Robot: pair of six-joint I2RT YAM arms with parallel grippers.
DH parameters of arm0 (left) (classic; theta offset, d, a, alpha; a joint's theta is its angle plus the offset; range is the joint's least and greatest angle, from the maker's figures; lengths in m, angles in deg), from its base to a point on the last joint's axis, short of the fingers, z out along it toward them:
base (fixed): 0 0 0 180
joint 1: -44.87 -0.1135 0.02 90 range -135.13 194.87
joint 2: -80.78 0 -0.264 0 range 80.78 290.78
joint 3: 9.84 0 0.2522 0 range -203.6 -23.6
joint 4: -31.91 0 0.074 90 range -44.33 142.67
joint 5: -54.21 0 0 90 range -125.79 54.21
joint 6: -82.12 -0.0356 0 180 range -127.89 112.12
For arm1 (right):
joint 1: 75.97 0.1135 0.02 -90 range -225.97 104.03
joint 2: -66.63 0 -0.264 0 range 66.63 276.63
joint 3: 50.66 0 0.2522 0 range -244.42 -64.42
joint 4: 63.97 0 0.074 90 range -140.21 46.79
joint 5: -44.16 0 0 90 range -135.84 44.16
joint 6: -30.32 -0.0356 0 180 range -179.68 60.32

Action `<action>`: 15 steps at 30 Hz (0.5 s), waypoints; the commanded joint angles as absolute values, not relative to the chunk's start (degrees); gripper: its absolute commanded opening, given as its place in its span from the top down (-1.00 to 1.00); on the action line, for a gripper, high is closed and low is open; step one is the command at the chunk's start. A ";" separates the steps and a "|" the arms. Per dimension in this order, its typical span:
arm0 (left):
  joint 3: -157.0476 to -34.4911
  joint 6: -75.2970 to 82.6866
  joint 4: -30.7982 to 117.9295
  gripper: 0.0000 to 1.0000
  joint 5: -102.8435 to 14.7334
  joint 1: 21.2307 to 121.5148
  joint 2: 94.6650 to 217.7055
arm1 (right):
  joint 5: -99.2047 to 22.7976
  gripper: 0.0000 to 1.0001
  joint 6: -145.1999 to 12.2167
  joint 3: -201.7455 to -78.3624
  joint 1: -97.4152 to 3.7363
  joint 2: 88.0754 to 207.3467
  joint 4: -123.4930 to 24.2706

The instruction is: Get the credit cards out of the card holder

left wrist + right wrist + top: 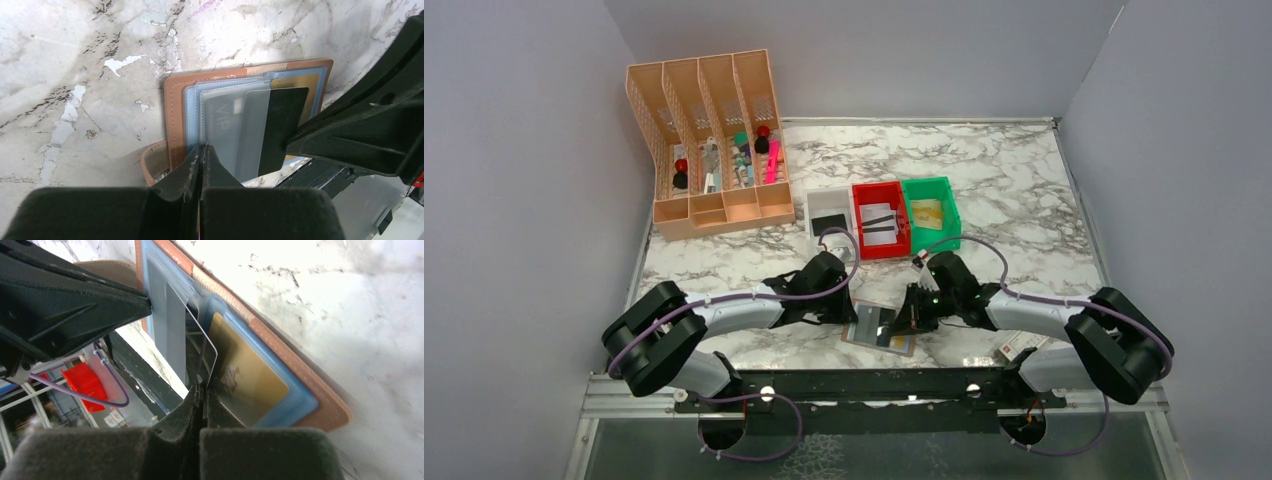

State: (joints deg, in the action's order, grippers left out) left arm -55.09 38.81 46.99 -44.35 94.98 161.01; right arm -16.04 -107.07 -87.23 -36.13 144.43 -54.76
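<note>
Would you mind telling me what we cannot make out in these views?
- Left wrist view: the near edge of the card holder sits behind the shut left end effector; what it pinches is unclear.
- Right wrist view: reflections wash out the dark card at the shut right end effector; its print is unreadable.
- Top view: both arms cover the card holder's pockets; contents of the organizer are too small.

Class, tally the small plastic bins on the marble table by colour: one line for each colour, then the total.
White bin: 1
Red bin: 1
Green bin: 1
Total: 3
</note>
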 commanded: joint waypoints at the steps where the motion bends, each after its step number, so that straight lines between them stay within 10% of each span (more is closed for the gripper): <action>1: -54.23 37.37 52.61 1.00 -42.77 95.26 161.55 | -18.72 0.98 -102.92 -86.49 -37.02 140.45 -48.22; 9: -59.53 35.77 53.50 0.30 -41.56 95.28 156.35 | -20.56 0.98 -104.91 -87.75 -37.04 144.19 -50.75; 15: -61.91 33.97 48.53 0.22 -46.75 95.56 156.47 | -20.48 0.98 -103.83 -88.14 -37.07 145.69 -51.05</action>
